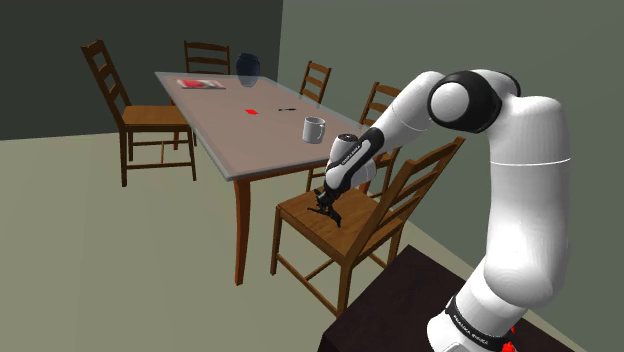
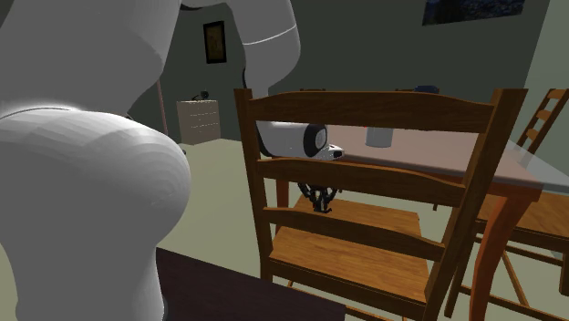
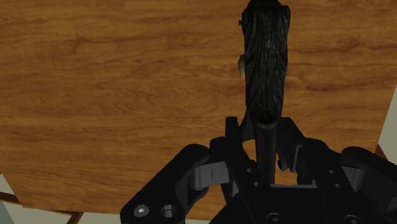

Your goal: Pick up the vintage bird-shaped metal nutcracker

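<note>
Black, rough-textured nutcracker (image 3: 266, 63) sticks out long and narrow from the gripper (image 3: 262, 130); the two black fingers (image 3: 234, 129) are closed on its thin end, one on each side, so it is gripped; rest of it points away from the hand over the wooden chair (image 3: 127, 95) seat.

Shoulder view: gripper (image 1: 324, 203) points down at the seat of the nearest chair (image 1: 300, 215), beside the table (image 1: 230, 130); nutcracker (image 1: 333, 215) is a small dark shape under it, right at the seat; cannot tell if it touches the wood.

White arm (image 1: 520, 170) bends over the chair back; white mug (image 1: 314, 129) on the table edge nearby.

Second exterior view: gripper (image 2: 315, 190) seen through the chair back slats.
</note>
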Robot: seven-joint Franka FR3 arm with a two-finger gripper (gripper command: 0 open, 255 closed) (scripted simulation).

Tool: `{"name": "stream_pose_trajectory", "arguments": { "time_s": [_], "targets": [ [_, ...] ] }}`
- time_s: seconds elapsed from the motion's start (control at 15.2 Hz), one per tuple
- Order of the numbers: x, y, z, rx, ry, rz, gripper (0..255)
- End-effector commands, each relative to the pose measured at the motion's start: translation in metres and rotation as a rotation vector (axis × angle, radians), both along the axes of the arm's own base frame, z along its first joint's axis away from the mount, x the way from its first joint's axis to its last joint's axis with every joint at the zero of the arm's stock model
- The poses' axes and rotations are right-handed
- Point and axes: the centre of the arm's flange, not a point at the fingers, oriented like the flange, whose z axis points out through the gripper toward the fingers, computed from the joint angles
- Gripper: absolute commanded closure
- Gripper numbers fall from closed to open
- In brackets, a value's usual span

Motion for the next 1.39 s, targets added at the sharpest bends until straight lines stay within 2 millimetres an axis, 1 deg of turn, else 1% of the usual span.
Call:
{"name": "stream_pose_trajectory", "arguments": {
  "time_s": [0.0,0.46,1.32],
  "targets": [
    [0.000,0.000,0.000,0.000,0.000,0.000,255],
    [0.000,0.000,-0.001,0.000,0.000,0.000,255],
    [0.000,0.000,0.068,0.000,0.000,0.000,255]
  ]
}}
